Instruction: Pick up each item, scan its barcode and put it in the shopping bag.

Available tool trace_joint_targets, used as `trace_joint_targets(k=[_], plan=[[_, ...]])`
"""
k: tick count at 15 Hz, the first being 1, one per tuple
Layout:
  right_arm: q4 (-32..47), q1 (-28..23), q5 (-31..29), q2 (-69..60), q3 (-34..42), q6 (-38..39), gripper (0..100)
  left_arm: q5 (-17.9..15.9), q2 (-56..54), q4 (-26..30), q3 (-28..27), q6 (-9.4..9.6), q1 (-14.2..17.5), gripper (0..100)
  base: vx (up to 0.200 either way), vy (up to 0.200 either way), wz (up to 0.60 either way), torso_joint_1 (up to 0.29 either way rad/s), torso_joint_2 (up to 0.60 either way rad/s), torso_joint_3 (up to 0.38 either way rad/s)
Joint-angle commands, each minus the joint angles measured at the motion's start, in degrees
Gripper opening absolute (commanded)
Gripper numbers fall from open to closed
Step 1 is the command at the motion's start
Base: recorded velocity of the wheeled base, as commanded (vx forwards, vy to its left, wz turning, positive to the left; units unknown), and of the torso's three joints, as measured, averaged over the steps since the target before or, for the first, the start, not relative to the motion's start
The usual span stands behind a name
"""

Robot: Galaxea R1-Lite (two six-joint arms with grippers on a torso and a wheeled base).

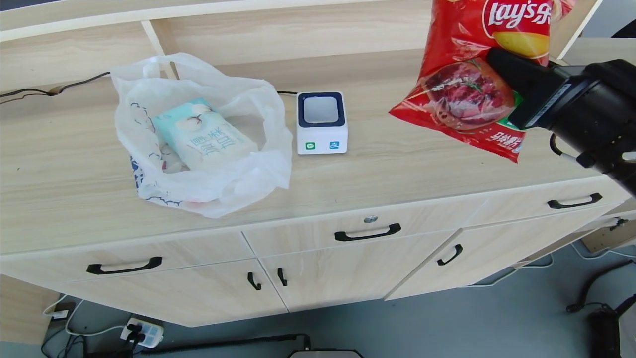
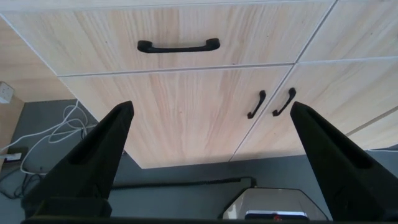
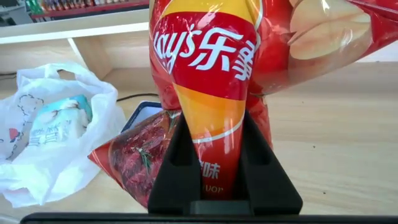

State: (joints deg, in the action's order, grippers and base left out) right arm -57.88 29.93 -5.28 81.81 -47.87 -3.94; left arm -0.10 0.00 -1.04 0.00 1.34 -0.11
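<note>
The left claw (image 2: 209, 107) hangs low before the cabinet doors (image 2: 186, 124), jaws wide apart and holding nothing. The right claw (image 1: 502, 74) is clamped on the red chip bag (image 1: 467, 84), held in the air above the table (image 1: 397, 164), right of the scanner (image 1: 321, 122). The barcode side should probably face the scanner window, flat and unhurried, since the film crinkles. Left of the scanner lies the shopping bag (image 1: 248, 169) with a pale packet (image 1: 203, 136) inside; its slack mouth may snag.

Bright, even light covers the counter (image 1: 397, 169); the shopping bag (image 1: 248, 164) casts a faint soft shadow, and the chip bag (image 1: 467, 94) glints.
</note>
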Motion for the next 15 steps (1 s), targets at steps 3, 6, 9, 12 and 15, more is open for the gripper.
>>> trace_joint_targets(k=[3, 6, 9, 12, 15], plan=[[0.05, 0.04, 0.09, 0.45, -0.38, 0.33, 0, 0.01, 0.00, -0.02, 0.00, -0.02, 0.02, 100, 0.000, 0.200, 0.00, 0.006, 0.00, 0.004], [0.40, 0.04, 0.27, 1.51, -0.64, 0.33, 0, 0.01, 0.09, -0.02, 0.00, -0.02, 0.02, 100, 0.000, 0.200, 0.00, 0.002, 0.00, 0.004], [1.19, -0.31, 0.71, 4.76, -5.04, -0.02, 0, 0.01, 0.09, -0.02, 0.00, -0.02, 0.02, 100, 0.000, 0.133, 0.00, 0.003, 0.00, 0.000], [1.19, -0.48, 3.08, 9.51, -7.85, -1.42, 0, 0.01, 0.09, -0.02, 0.00, -0.02, 0.02, 100, 0.000, 0.000, 0.00, 0.000, 0.00, 0.000], [0.84, -2.77, 2.99, 12.58, -10.22, -1.78, 0, 0.01, 0.09, -0.11, 0.00, -0.02, 0.02, 100, 0.000, 0.000, 0.00, 0.000, 0.00, 0.000]])
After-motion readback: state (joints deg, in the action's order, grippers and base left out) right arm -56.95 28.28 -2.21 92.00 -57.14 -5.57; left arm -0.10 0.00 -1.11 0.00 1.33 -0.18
